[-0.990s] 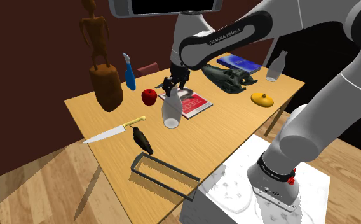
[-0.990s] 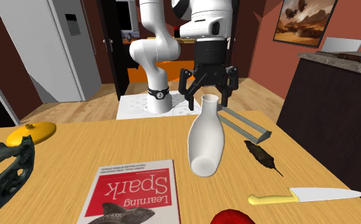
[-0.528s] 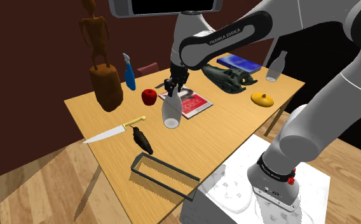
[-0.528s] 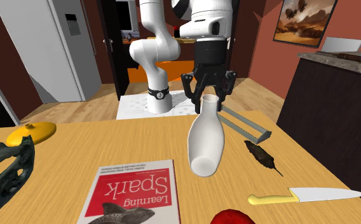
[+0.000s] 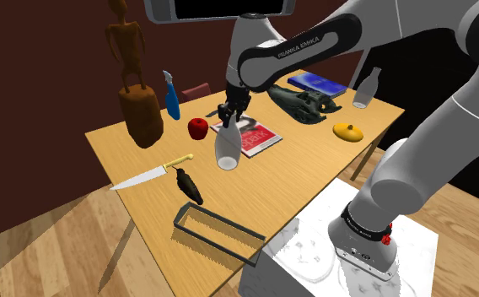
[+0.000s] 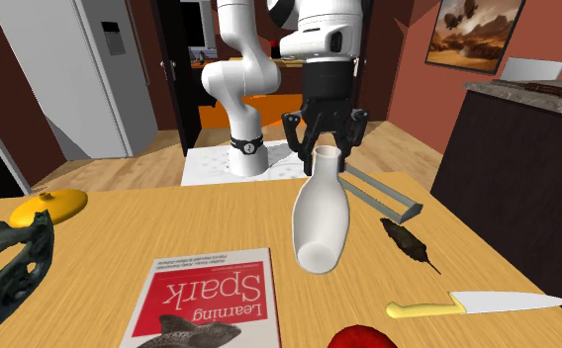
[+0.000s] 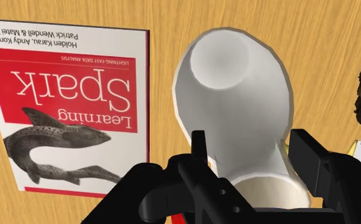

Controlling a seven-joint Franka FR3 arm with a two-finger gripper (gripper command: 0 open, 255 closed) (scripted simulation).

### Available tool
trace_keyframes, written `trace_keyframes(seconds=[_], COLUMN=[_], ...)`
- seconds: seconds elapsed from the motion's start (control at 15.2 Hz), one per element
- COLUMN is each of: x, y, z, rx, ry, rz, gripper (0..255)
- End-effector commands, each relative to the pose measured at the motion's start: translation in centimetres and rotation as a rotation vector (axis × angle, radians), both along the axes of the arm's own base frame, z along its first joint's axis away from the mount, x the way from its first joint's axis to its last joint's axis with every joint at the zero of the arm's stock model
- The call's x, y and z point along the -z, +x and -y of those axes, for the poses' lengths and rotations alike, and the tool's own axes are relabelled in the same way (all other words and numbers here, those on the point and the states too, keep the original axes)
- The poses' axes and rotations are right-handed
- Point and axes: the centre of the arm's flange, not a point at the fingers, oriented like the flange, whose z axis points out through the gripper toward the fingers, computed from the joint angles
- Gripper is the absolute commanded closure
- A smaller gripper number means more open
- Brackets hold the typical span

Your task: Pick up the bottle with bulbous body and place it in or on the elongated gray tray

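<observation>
**Task object.** The bottle (image 5: 227,150) (image 6: 321,219) (image 7: 236,89) is plain white. It has a wide, rounded lower body that tapers to a short neck with an open, round mouth. It stands near the middle of the wooden worktop (image 5: 137,156), just beside the book titled "Learning Spark" (image 5: 253,137) (image 6: 210,297) (image 7: 65,108).

**Gripper.** The gripper (image 5: 229,114) (image 6: 326,156) (image 7: 252,168) is directly above the bottle and points down. Its two black fingers are clamped against opposite sides of the neck, just under the mouth, so it is grasping the bottle.

**Target.** The elongated gray tray (image 5: 218,234) (image 6: 378,195) is an open rectangular frame. It lies along the worktop edge nearest the robot's stand, well apart from the bottle.

**Clearance.**
- A strip of bare wood separates the bottle from the tray.
- A small dark tapered object (image 5: 187,184) (image 6: 408,242) lies beside this strip, toward the shoulder view's left.
- A kitchen knife (image 5: 149,175) (image 6: 477,304) lies further left.
- A red apple (image 5: 197,127) sits behind the bottle.
</observation>
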Motion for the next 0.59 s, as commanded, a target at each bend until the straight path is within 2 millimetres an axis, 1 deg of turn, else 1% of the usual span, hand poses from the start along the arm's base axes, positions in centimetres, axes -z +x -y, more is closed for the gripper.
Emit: trace_keyframes(seconds=[0.0, 0.53], x=[-0.8, -5.0], y=[-0.1, -0.1], z=[0.0, 0.0], rx=[0.0, 0.0], ry=[0.0, 0.0], rz=[0.0, 0.0], gripper=[255, 255])
